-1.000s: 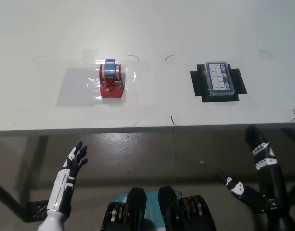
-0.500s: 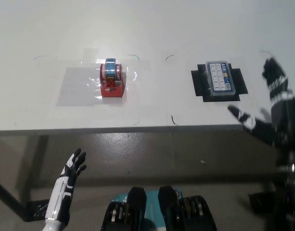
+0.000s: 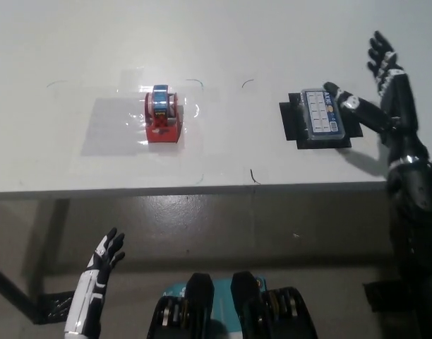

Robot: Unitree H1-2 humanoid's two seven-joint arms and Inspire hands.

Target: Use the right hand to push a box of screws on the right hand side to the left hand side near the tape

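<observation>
The box of screws (image 3: 320, 115), a clear-lidded case with small compartments, lies on a black patch (image 3: 292, 123) at the table's right. The tape (image 3: 163, 115), a red dispenser with a blue roll, stands at the left on a glossy sheet. My black right hand (image 3: 377, 88) is raised over the table just right of the box, fingers spread and open, one fingertip near the box's upper right corner. It does not touch the box. My white left hand (image 3: 102, 263) hangs open below the table edge at the lower left.
The white table (image 3: 223, 42) ends in a front edge running across the middle of the view. Small pen marks dot the surface between tape and box. Below the edge is dim floor and a table leg (image 3: 11, 286).
My right hand has risen from below the table edge, up and over the table, and now sits beside the box's right side. The left hand has sunk slightly lower.
</observation>
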